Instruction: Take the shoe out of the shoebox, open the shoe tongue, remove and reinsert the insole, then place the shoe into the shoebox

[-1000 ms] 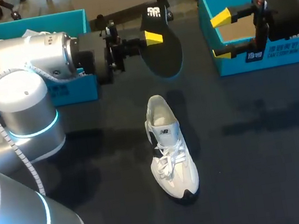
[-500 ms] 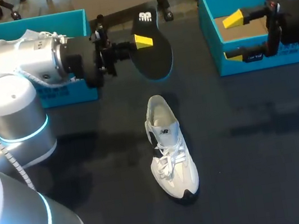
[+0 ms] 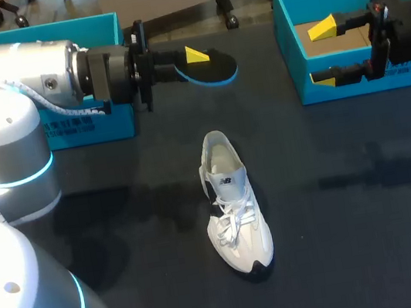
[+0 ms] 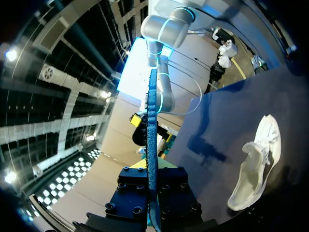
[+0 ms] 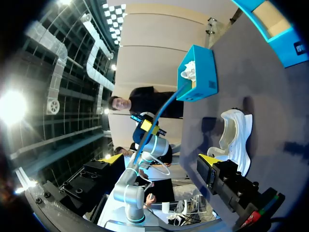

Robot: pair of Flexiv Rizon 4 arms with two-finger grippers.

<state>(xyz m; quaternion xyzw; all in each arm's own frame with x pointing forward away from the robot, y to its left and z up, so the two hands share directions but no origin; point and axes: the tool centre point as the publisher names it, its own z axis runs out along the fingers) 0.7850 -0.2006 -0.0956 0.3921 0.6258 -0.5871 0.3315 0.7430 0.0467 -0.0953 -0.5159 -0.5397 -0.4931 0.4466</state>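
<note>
A white shoe (image 3: 233,204) lies on the dark table (image 3: 356,216), toe toward the front edge, its tongue lifted and its mouth wide; it also shows in the wrist views (image 4: 256,169) (image 5: 236,135). My left gripper (image 3: 189,63) is shut on the black, blue-edged insole (image 3: 214,69), held in the air behind the shoe and seen almost edge-on. In the left wrist view the insole (image 4: 152,145) rises as a thin blue strip from between the fingers. My right gripper (image 3: 323,55) hangs open and empty over the right shoebox (image 3: 287,39).
A second blue box (image 3: 76,127) stands at the back left behind my left arm; it holds something white (image 5: 189,71). Brown cardboard lines the right box's floor (image 3: 344,40). The shoe stands alone in the table's middle.
My left wrist has turned, so the insole went from facing the camera to being seen almost edge-on. The right gripper drew back a little to the right. The shoe stayed put.
</note>
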